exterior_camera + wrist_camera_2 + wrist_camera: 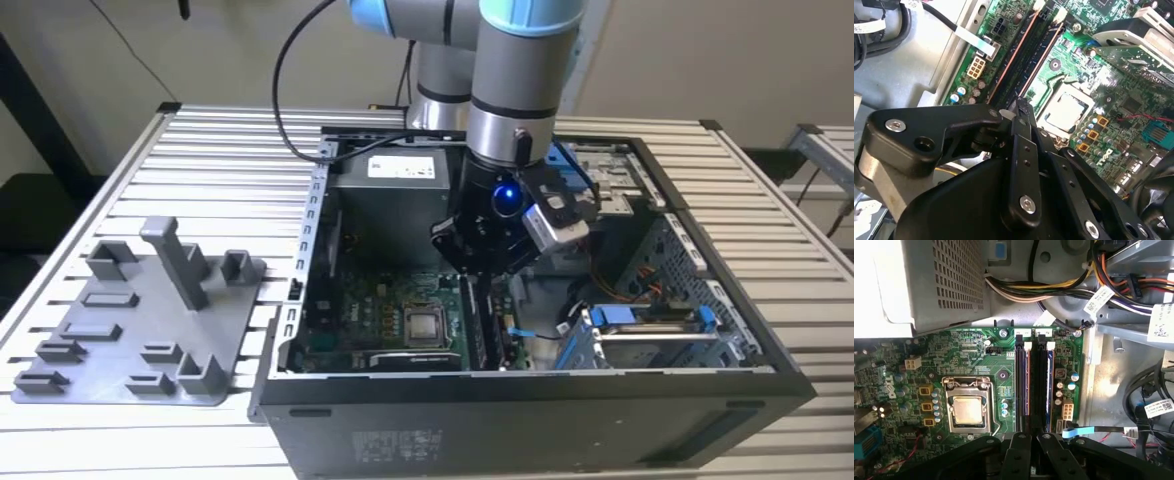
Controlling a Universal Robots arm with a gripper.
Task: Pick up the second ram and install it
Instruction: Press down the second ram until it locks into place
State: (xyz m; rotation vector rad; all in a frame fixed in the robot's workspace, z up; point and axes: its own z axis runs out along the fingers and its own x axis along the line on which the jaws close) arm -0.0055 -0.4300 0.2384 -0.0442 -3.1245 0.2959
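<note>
My gripper (483,268) hangs low inside the open computer case, over the memory slots on the green motherboard (979,350). Its fingers (1021,145) are shut together and nothing shows between them. Two thin dark blue memory sticks stand upright in the slots, one (1027,385) beside the other (1049,385), each with a white latch at its far end. I cannot tell which of them is the second ram. In the first wrist view the gripper (1033,436) shows at the slots' lower end, between the two sticks' lines.
The processor socket (968,410) lies beside the slots. A grey power supply (387,190) fills the case's back. Cable bundles (1134,410) and a drive cage (654,330) crowd the exterior view's right. A grey fixture plate (147,320) with posts sits left of the case.
</note>
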